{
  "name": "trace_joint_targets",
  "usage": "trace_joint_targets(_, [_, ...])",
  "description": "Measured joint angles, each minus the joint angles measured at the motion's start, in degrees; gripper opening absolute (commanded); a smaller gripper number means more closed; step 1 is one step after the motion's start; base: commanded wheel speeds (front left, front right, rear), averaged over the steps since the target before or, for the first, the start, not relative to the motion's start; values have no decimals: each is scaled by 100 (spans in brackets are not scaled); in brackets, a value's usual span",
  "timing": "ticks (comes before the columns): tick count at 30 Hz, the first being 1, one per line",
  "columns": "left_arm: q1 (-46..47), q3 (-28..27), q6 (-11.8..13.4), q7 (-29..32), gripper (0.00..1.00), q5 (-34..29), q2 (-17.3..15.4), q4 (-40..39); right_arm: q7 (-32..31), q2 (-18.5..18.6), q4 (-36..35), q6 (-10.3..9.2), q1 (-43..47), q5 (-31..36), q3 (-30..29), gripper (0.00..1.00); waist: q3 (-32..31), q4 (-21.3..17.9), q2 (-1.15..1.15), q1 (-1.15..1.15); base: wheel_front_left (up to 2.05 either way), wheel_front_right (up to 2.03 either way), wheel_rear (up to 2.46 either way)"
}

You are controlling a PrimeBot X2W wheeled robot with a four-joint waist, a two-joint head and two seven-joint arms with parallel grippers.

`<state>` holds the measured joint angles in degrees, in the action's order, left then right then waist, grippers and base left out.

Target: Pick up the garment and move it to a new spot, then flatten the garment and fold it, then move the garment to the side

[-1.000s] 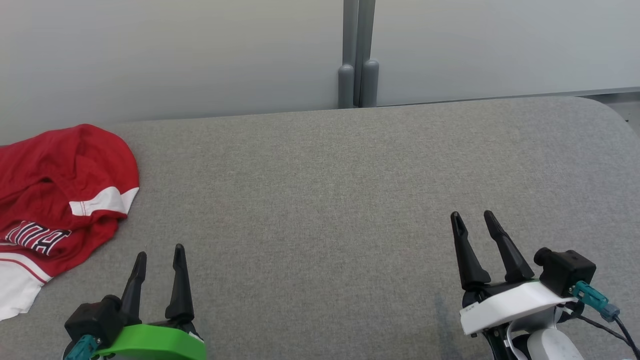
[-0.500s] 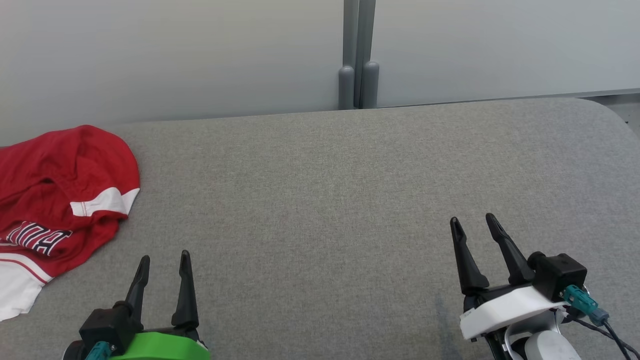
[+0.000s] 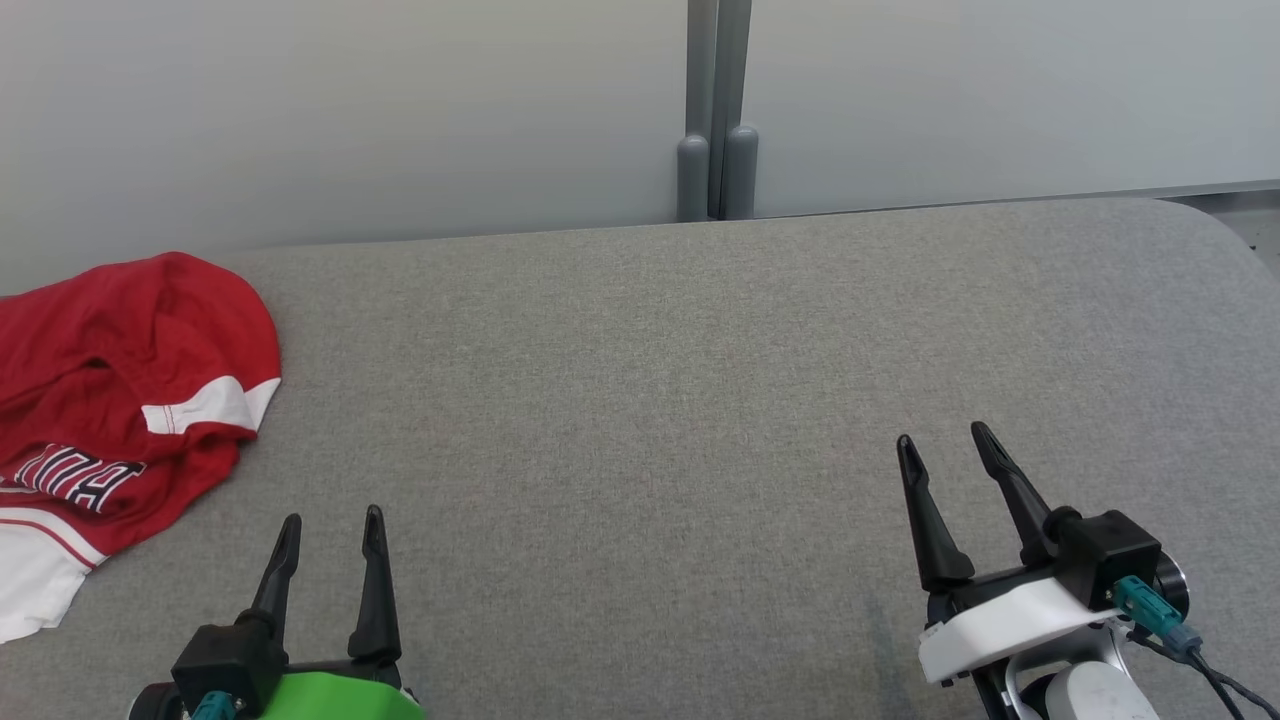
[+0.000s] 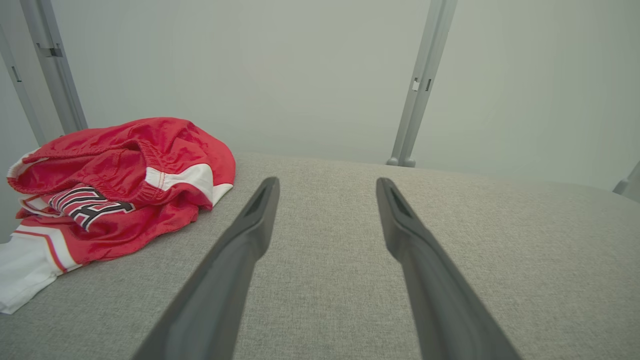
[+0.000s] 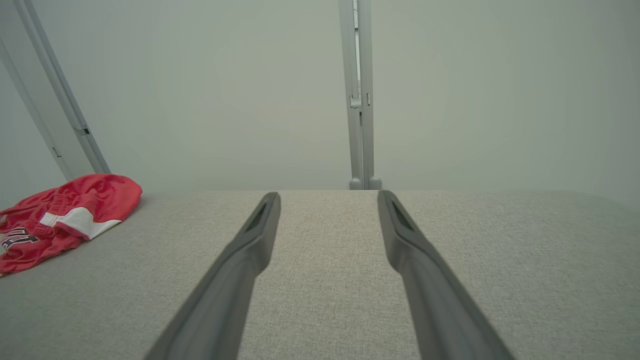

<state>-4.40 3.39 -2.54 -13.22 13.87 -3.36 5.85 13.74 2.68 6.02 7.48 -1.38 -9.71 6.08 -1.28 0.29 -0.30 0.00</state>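
The garment (image 3: 120,400) is a crumpled red piece with white panels and dark lettering, lying at the far left of the grey padded table (image 3: 640,380). It also appears at the left in the left wrist view (image 4: 115,190) and small at the far left in the right wrist view (image 5: 65,215). My left gripper (image 3: 332,525) stands open near the front edge, to the right of the garment and apart from it. My right gripper (image 3: 945,445) is open at the lower right, holding nothing, far from the cloth.
A pale wall panel with a grey upright post (image 3: 717,110) rises right behind the table's far edge. The table's rounded right corner (image 3: 1215,215) lies at the upper right. Grey surface stretches between the two grippers.
The left gripper has drawn back a little toward the front edge; it has also slid slightly right. The garment has not moved.
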Motion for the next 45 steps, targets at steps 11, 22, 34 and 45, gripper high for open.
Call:
trace_joint_targets(11, [0,35,-5,-148,100,-312,15,56,99,4,-38,0,1,355,-23,100,-3,-3,0,0,0,0,0])
trace_joint_targets(22, [0,56,1,-192,100,-385,25,48,126,5,-27,0,2,430,-46,100,21,3,0,0,0,0,0])
trace_joint_targets(34, [1,62,1,-192,100,-386,30,41,126,5,-20,0,1,400,-82,100,62,37,0,0,0,0,0])
trace_joint_targets(45, [38,70,20,-192,100,-394,36,-12,131,8,-52,0,2,333,-121,100,105,437,0,0,0,0,0])
